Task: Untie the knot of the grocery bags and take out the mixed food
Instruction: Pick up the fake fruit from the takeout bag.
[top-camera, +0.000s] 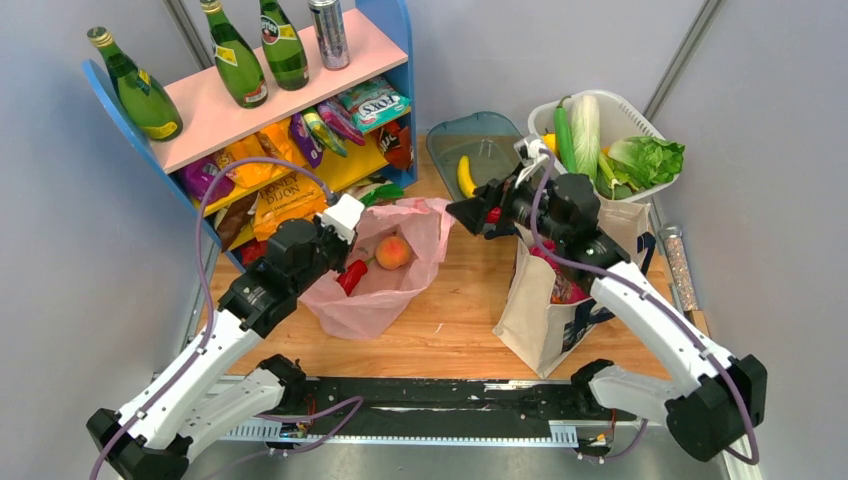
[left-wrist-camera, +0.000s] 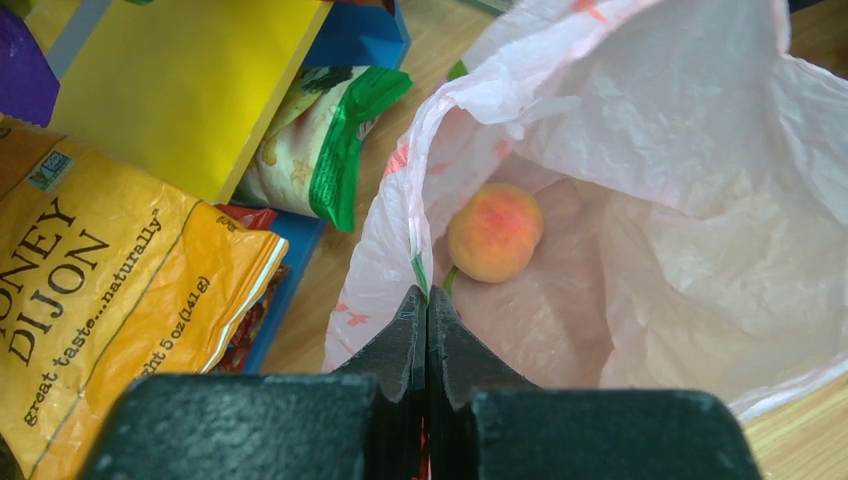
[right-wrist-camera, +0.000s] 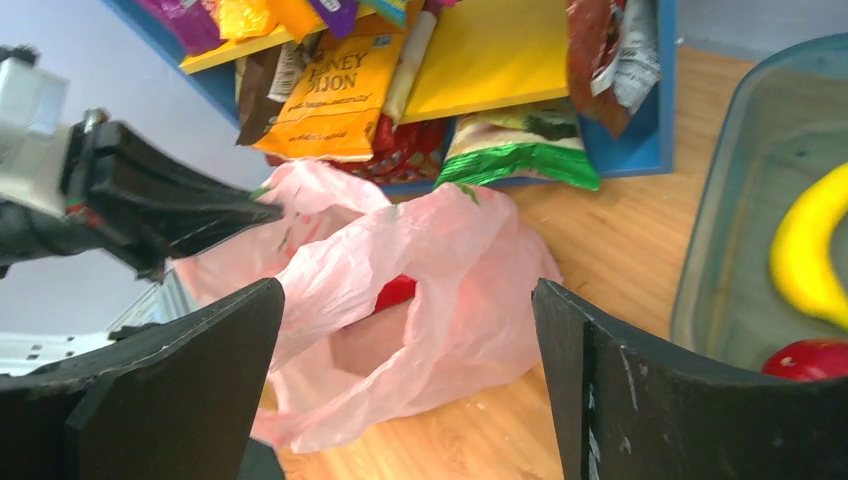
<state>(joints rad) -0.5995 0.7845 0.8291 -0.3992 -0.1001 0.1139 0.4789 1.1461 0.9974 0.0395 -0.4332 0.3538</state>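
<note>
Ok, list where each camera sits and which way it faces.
Top external: above and behind the robot, looking down on the wooden table; left arm and right arm show.
Left wrist: on the left arm, looking past its shut left hand into the translucent pink plastic bag at the orange peach.
Right wrist: on the right arm, facing the blue shelf across its open right hand.
Shared: all three see that bag.

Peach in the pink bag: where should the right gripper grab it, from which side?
Grip the peach across its round middle, straight down through the open mouth of the pink bag. It lies bare on the bag floor, the left gripper pinching the rim; the right gripper is open.
</note>
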